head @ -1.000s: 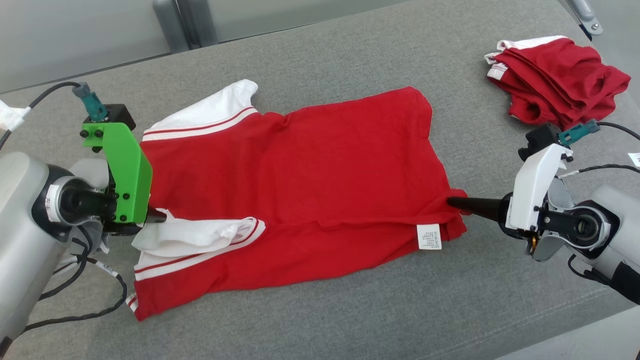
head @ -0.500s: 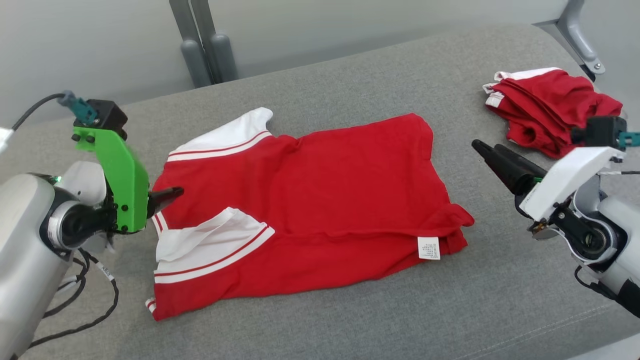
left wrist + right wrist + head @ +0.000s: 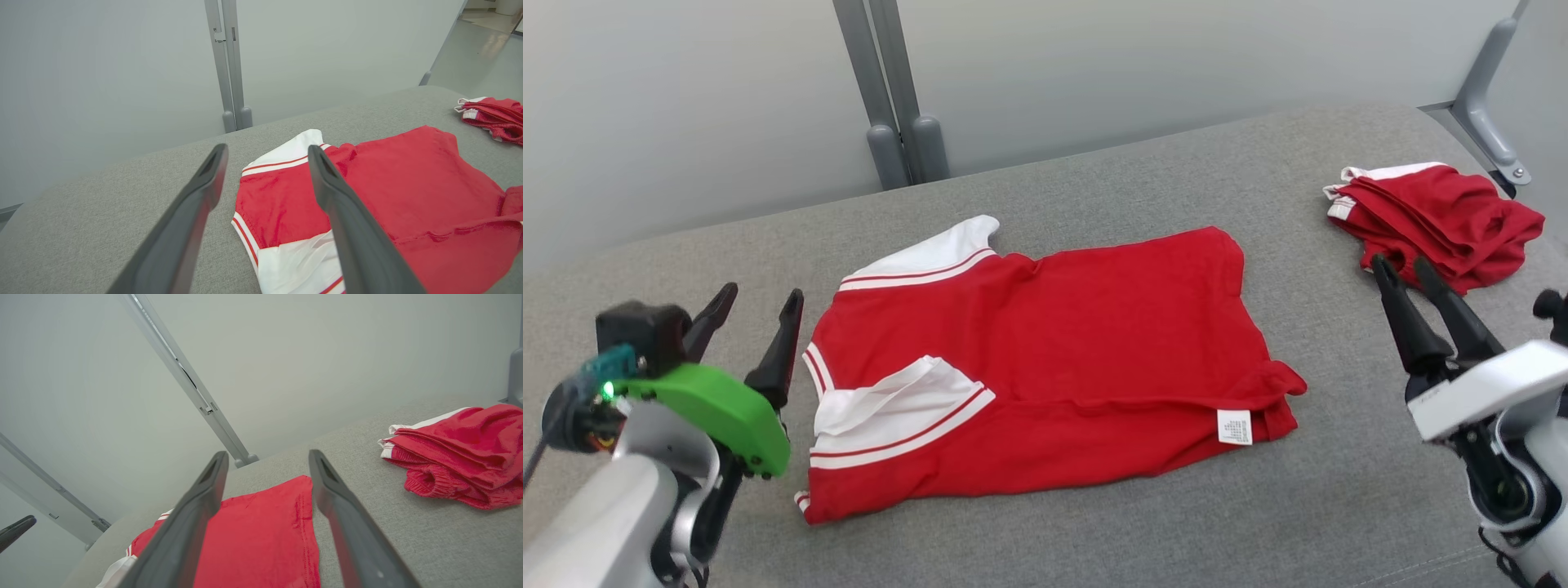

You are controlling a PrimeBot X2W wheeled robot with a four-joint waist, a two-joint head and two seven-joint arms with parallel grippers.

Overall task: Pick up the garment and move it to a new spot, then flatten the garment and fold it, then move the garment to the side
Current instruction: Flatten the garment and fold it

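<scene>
**Item 1. Left claw** (image 3: 761, 294): hovering high beside the sleeve end of the garment, fingers spread wide, carrying nothing and touching no cloth.

**Item 2. Right claw** (image 3: 1400, 263): hovering past the hem end, apart from the cloth, fingers parted and empty. With one claw flanking each short end, the pair is probably standing ready to take both ends for a further fold.

**Item 3. Garment** (image 3: 1054, 359): red with white sleeves, lying flat across the middle of the desk. The near long edge appears to be turned over onto the body, with the care label (image 3: 1234, 426) facing up. The near sleeve (image 3: 890, 396) is lying tucked inward and the far sleeve (image 3: 931, 253) is sticking out. Judged as partly folded.

**Item 4. Desk** (image 3: 1094, 539): grey woven padding, giving slightly and gripping the cloth a little.

**Item 5. Red pile** (image 3: 1437, 216): bunched at the far right corner, likely marking the set-aside spot.

**Item 6. Room:** twin grey posts (image 3: 890, 106) are rising behind the far edge against a plain pale wall (image 3: 1176, 73).
</scene>
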